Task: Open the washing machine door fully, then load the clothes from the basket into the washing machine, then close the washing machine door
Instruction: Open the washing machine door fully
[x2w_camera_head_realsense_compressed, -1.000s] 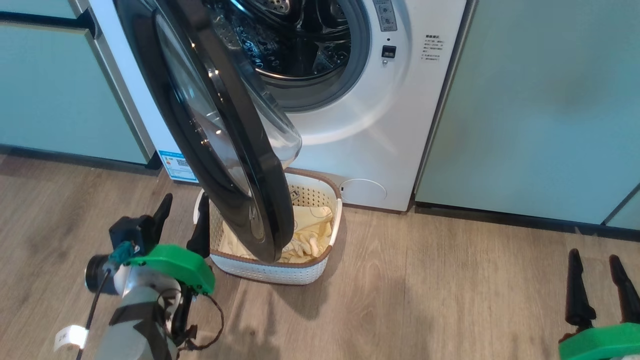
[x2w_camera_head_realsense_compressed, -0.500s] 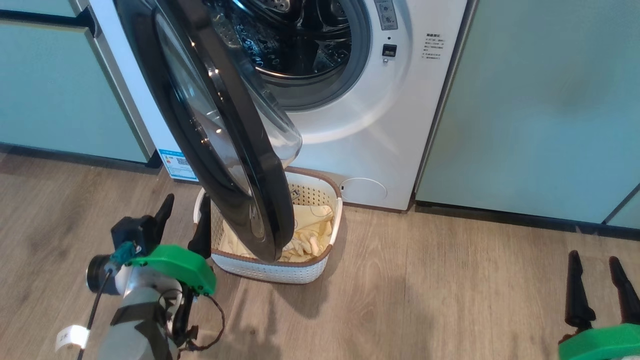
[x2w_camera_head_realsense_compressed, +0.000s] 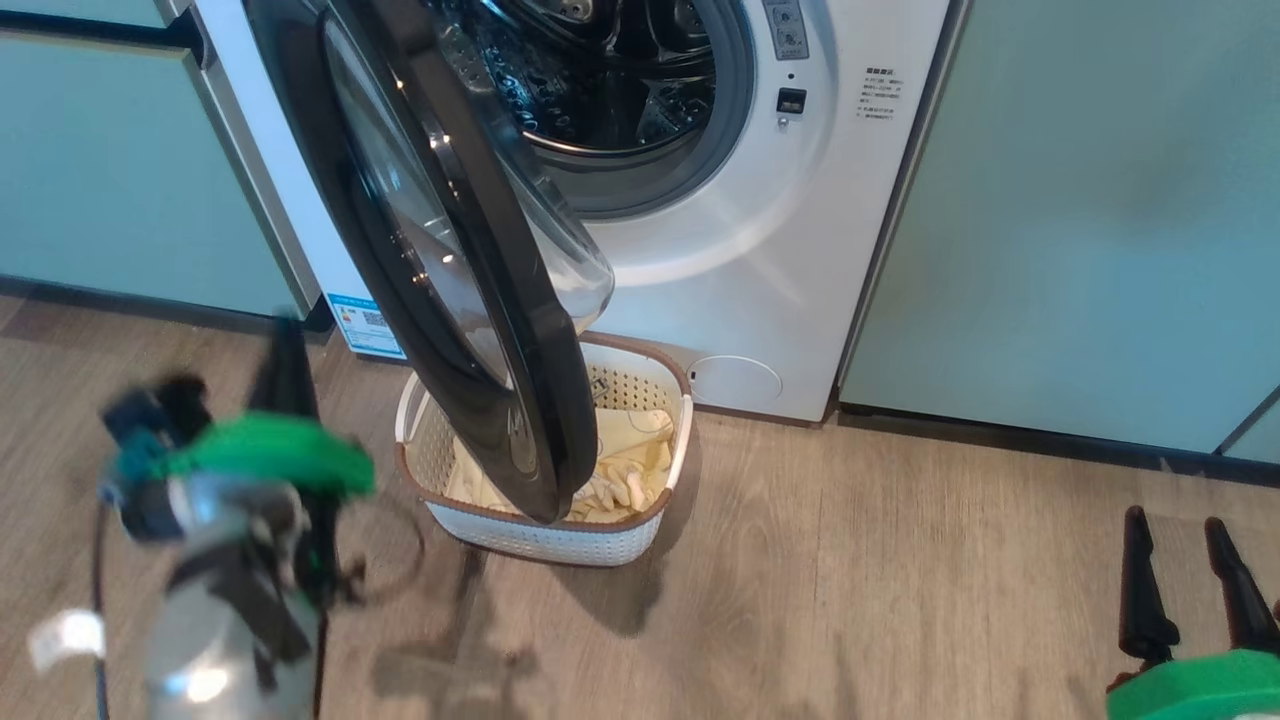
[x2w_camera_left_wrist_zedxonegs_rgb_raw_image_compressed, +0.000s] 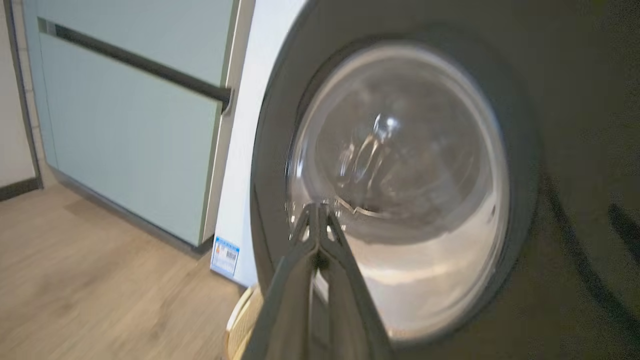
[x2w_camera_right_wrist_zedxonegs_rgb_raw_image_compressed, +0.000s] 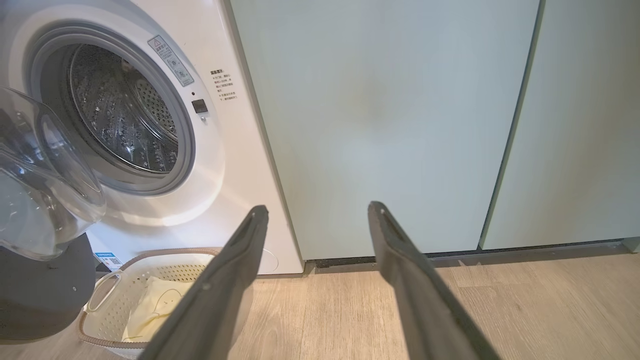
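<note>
Washing machine (x2w_camera_head_realsense_compressed: 760, 260) labels (x2w_camera_head_realsense_compressed: 881, 94): all illegible

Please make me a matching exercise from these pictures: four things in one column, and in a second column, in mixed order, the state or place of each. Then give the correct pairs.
Things
1. washing machine door
2. clothes
3. right gripper
4. left gripper

States or places
A. fingers spread apart, holding nothing
B. lying inside the basket
C. fingers closed together at the tips
D. swung out from the machine, lower edge above the basket

Pairs: 1-D, 2-B, 3-A, 4-C
</note>
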